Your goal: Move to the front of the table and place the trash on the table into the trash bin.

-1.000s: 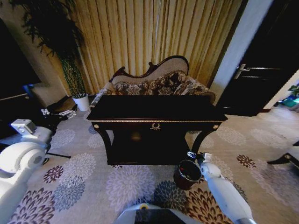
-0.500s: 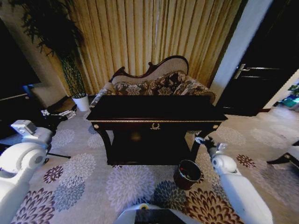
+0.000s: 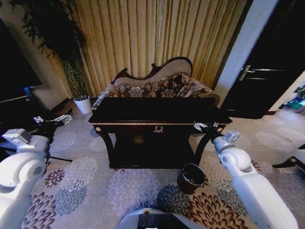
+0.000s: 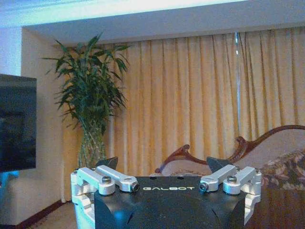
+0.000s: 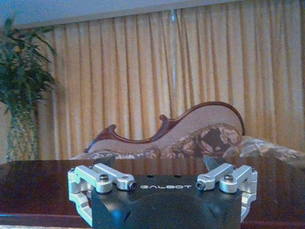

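I'm parked facing the bench [image 3: 159, 117], dark glossy top with gold trim, sofa [image 3: 162, 83] and curtains [image 3: 157, 38] behind it. I can't make out any trash on the top from the head view; the surface reads as plain black. In the right wrist view the near part of the bench top [image 5: 43, 186] looks bare too.

Right gripper [image 3: 206, 126] is up at the bench's front right corner, a little above the top, pointing across the surface toward the sofa. Fingers spread wide, nothing between them; right wrist view shows the same gripper [image 5: 159, 164] with both dark tips well apart.

Left gripper [image 3: 51, 120] is out to my left over the carpet, well apart from the bench, near the plant pot [image 3: 85, 104]. Fingers wide, holding nothing; same in the left wrist view [image 4: 162, 164].

Trash bin [image 3: 191, 178] stands on the carpet just in front of the bench's right leg, below the right arm.
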